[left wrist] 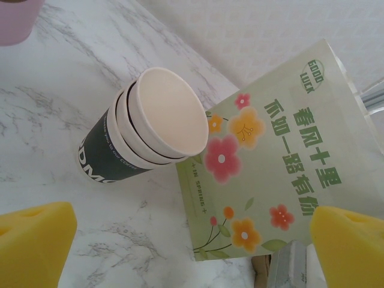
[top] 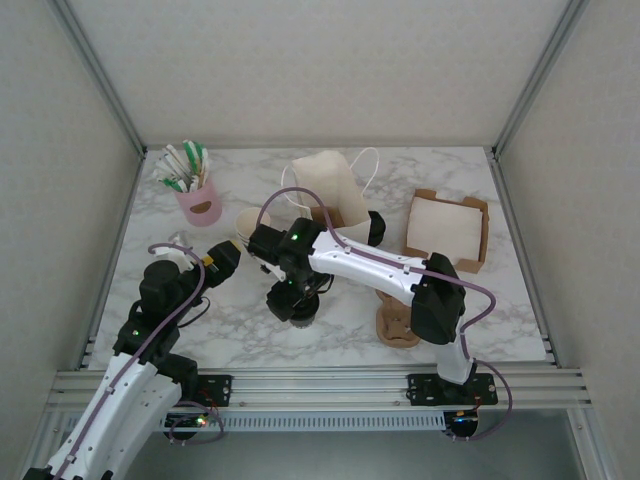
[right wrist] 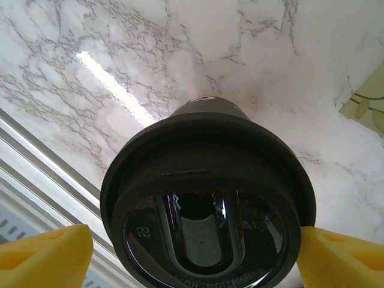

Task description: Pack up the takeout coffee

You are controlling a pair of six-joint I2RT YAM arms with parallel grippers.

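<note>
- Right gripper (right wrist: 195,255): jaws astride the takeout coffee (right wrist: 204,156) at its lid; whether it is grasped cannot be told.
- Left gripper (left wrist: 192,246): released, empty, left of the takeout coffee.

The left claw (left wrist: 193,243) gapes wide — right claw (right wrist: 193,258) spread, pointing down

The scene is lit brightly and evenly from above, and only soft, faint shadows are cast on the marble table (top: 520,300). In the right wrist view a long white streak of glare is seen on this table, and small reflections are caught in the glossy black lid (right wrist: 204,198). The yellow pads (left wrist: 36,240) at the lower corners of both wrist views are rendered blurred.
</note>
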